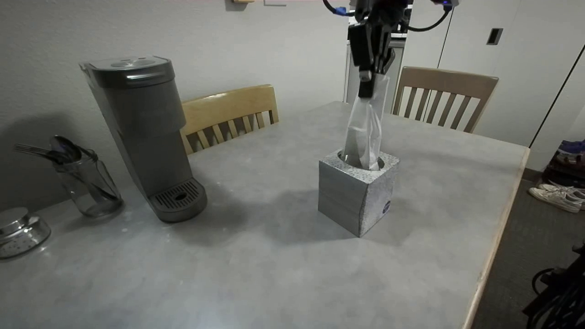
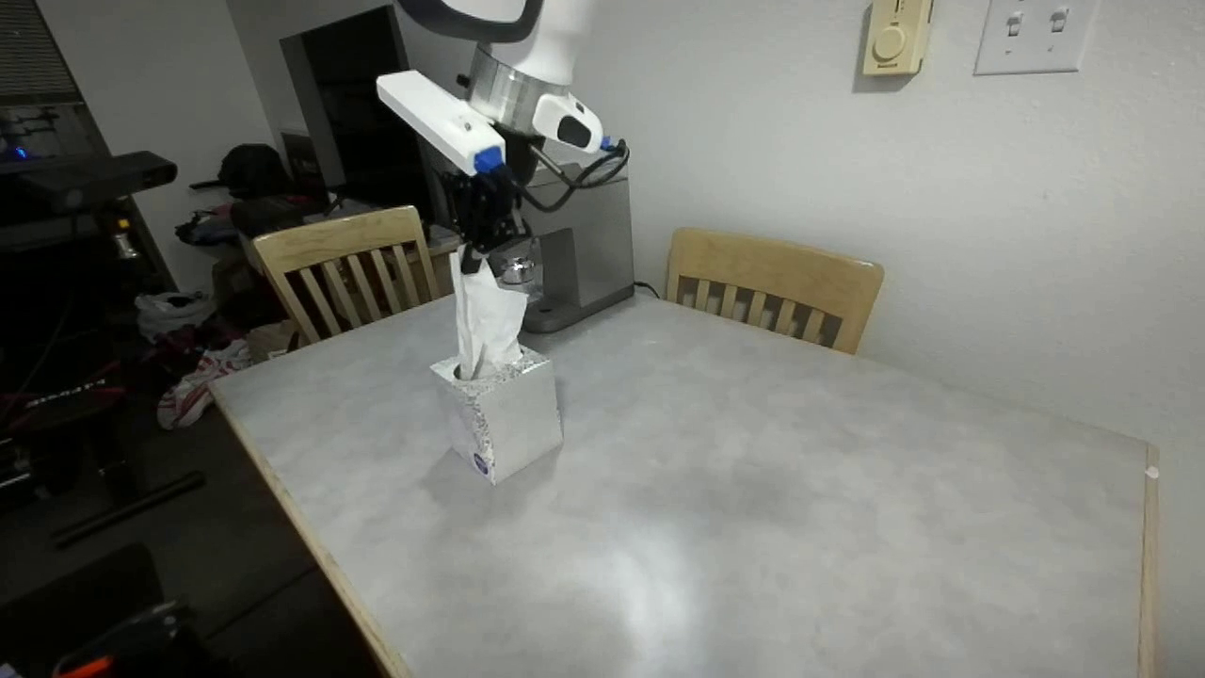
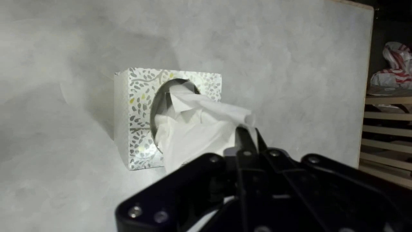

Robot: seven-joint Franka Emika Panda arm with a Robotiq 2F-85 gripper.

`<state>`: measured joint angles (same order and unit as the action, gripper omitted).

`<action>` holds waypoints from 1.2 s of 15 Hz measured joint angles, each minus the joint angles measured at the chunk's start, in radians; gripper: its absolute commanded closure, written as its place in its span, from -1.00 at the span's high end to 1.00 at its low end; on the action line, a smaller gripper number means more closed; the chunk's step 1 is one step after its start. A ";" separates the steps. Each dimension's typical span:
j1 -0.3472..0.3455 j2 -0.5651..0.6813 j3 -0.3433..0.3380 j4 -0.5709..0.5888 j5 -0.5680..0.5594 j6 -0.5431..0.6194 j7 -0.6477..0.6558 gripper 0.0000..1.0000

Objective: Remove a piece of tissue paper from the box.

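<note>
And there the tissue [image 2: 490,325] was caught, its top clamped in the gripper [image 3: 251,137], its lower part held in the tissue box [image 2: 527,424]! In an exterior view the box was planted nearer the left edge of the table [image 2: 800,527] than the right; the coffee maker [image 1: 137,114] was parked by the wall-side edge.

— Where is my arm [image 2: 560,42]?
— In an exterior view it hangs from the upper edge, left of centre.
— And my gripper [image 3: 250,132]?
— It points downward, the fingers [image 3: 246,143] pinched together.
</note>
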<state>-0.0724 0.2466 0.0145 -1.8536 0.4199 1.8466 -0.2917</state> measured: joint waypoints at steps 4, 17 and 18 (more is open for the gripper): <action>0.000 -0.062 -0.022 0.002 -0.026 -0.013 0.002 -0.99; -0.013 -0.100 -0.081 0.082 -0.117 -0.053 0.002 -0.99; -0.015 -0.100 -0.085 0.092 -0.123 -0.059 0.002 -0.99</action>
<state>-0.0876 0.1462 -0.0704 -1.7619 0.2969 1.7876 -0.2901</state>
